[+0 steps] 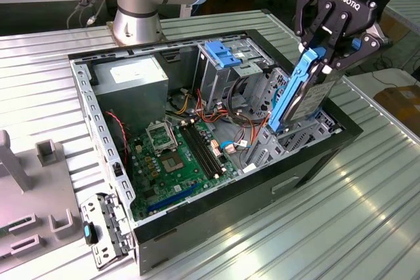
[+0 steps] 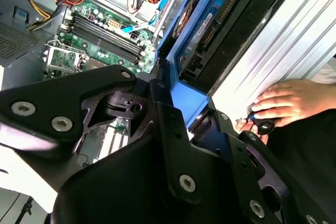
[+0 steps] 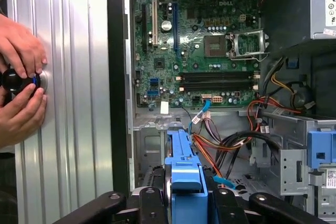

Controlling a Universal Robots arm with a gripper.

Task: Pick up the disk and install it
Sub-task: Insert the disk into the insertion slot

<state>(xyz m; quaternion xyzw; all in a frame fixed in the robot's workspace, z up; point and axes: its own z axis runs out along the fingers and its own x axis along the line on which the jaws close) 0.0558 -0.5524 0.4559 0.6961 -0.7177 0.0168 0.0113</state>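
The gripper [image 1: 328,56] has its jaws closed on the upper end of the disk [image 1: 296,94]. It holds the drive tilted over the side of the open computer case [image 1: 197,221] at the exterior view's right. The drive's lower end is dipped into the drive bay [image 1: 292,141], and its blue bracket faces the middle of the case. The insertion looks begun but not seated. A clean finish calls for the bracket's edges to line up with the bay's rails, the tilt to match the slot, and the push to run straight along the drive's length so it does not jam.

Nearest in the exterior view, grey fixtures [image 1: 52,155] stand on the ribbed metal table [image 1: 315,227] at that view's left, well apart from the work. Inside the case, the green motherboard [image 1: 177,162] lies flat. A tangle of red, orange and black cables [image 1: 226,122] runs just beside the bay, and these are the likeliest things to snag or be pinched as the drive goes in. Farther back, a bare blue latch [image 1: 223,54] sits on the metal drive cage, with the grey power supply [image 1: 134,77] in the far corner. The arm's base [image 1: 138,4] rises beyond the case.

In the first wrist view, a person's hands [image 3: 21,48] rest on the table just outside the case wall, around a small black knob [image 3: 14,80]. They are close enough to the arm to warrant care.
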